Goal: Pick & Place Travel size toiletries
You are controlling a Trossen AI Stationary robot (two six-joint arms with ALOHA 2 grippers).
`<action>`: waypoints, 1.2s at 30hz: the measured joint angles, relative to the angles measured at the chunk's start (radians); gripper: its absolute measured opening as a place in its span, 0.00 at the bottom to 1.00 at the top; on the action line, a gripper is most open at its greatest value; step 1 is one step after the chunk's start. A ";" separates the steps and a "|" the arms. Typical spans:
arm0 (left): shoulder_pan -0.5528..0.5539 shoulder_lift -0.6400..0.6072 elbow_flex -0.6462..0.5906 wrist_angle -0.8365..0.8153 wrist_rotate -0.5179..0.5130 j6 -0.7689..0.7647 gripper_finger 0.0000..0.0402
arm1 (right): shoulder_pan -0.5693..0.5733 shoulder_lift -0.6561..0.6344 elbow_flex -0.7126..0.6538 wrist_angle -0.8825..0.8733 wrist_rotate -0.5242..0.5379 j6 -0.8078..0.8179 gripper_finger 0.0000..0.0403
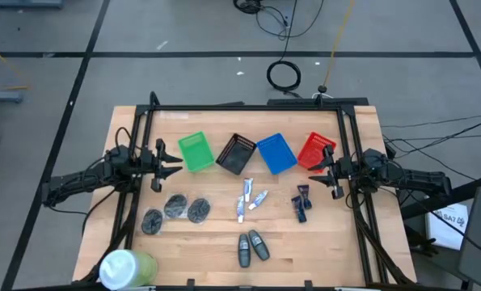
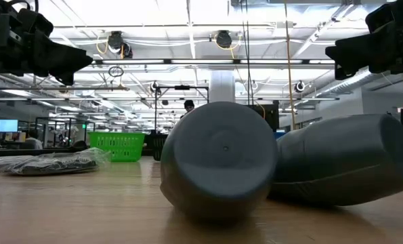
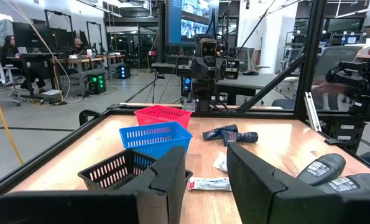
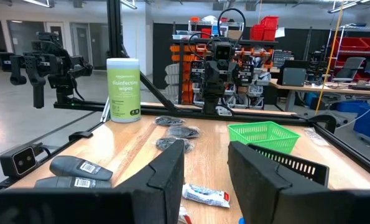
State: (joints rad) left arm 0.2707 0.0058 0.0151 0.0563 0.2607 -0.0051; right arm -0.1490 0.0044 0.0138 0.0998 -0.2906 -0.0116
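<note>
Nearest the front edge, two grey bottles (image 1: pixel 253 246) lie side by side, with a wipes cylinder (image 1: pixel 127 267) at the front left corner; behind them sit three dark bundles (image 1: pixel 175 210) to the left, white tubes (image 1: pixel 249 200) centre, blue pieces (image 1: pixel 301 201) to the right; further back runs a row of baskets, green (image 1: pixel 196 152), black (image 1: pixel 236 153), blue (image 1: pixel 275 153), red (image 1: pixel 316 150); left gripper (image 1: pixel 173 160) and right gripper (image 1: pixel 315 172) hover at the table's sides, jaws parted, gripping nothing; nothing obstructs the toiletries.
</note>
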 joint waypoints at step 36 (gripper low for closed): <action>0.000 0.000 0.000 0.000 0.000 0.000 0.29 | 0.000 0.001 0.000 0.130 -0.025 0.521 0.28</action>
State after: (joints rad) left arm 0.2707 0.0059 0.0151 0.0563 0.2604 -0.0051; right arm -0.1490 0.0051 0.0135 0.2295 -0.3156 0.5098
